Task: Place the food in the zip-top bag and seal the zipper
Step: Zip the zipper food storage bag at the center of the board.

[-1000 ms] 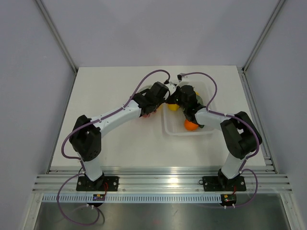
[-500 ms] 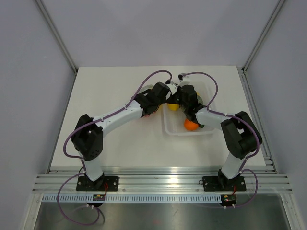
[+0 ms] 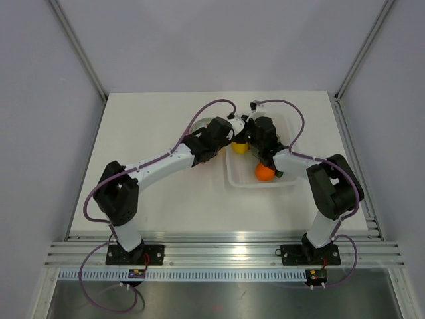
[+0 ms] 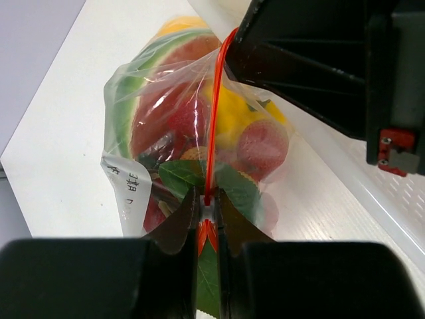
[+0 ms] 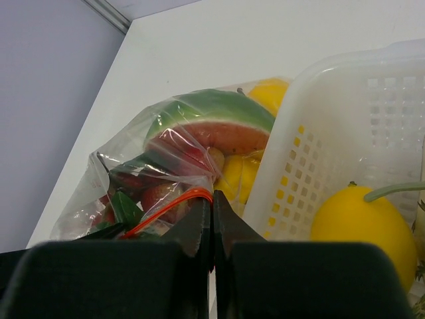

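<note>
The zip-top bag (image 4: 149,80) is clear and stuffed with food: a watermelon slice (image 5: 212,126), strawberries (image 4: 262,143), yellow pieces and green leaves. Its red-orange zipper (image 4: 216,113) runs taut between my two grippers. My left gripper (image 4: 207,207) is shut on the slider of the zipper. My right gripper (image 5: 212,203) is shut on one end, where the zipper (image 5: 159,209) curves into its jaws. In the top view the left gripper (image 3: 224,135) and right gripper (image 3: 254,133) meet over the tray's left edge and hide the bag.
A white perforated tray (image 3: 234,178) lies right of the bag and holds an orange (image 3: 265,171) and a yellow lemon (image 3: 240,147). In the right wrist view the tray wall (image 5: 332,133) stands close, with a lemon (image 5: 358,219) inside.
Both grippers have shifted slightly toward the far side of the table, the left closing on the slider and the right staying shut on the zipper, with the bag between them.
</note>
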